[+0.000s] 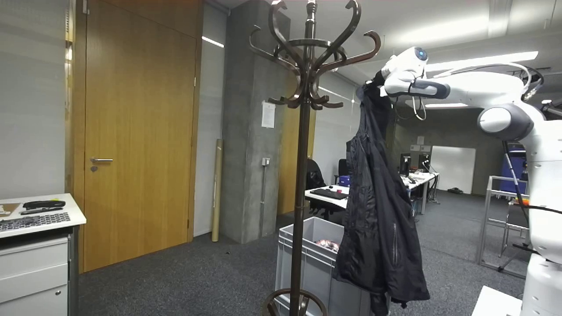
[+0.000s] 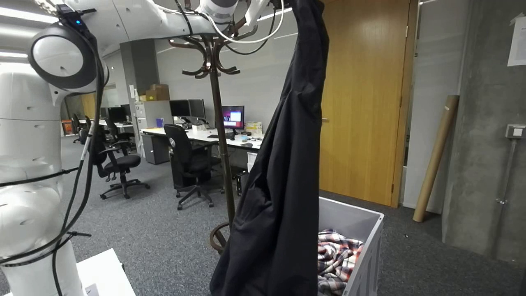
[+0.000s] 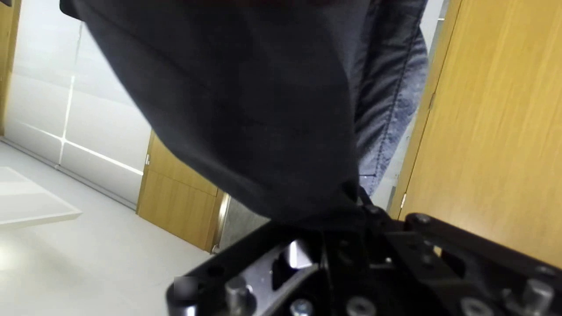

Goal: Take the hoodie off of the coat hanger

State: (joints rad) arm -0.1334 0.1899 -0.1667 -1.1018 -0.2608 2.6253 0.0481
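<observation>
Jaws of the gripper (image 3: 325,226) squeeze the top of the black hoodie (image 1: 380,210) | hoodie hangs down beside the coat hanger (image 1: 301,166), off its hooks | gray box (image 1: 319,270) near the coat hanger, checked cloth (image 2: 337,259) inside

The place is marked as an office — monitors (image 2: 233,117) and a keyboard (image 2: 213,135) are set on desks (image 2: 199,135), swivel chairs (image 2: 181,146) are placed nearby, drawers (image 1: 33,261) are fitted beneath one — and the floor (image 2: 144,230) is carpeted.

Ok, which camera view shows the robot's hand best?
The wrist view: the hand is large and close, gripping the hoodie, which partly hides it. In both exterior views only a small dark part shows beside the hoodie.
</observation>
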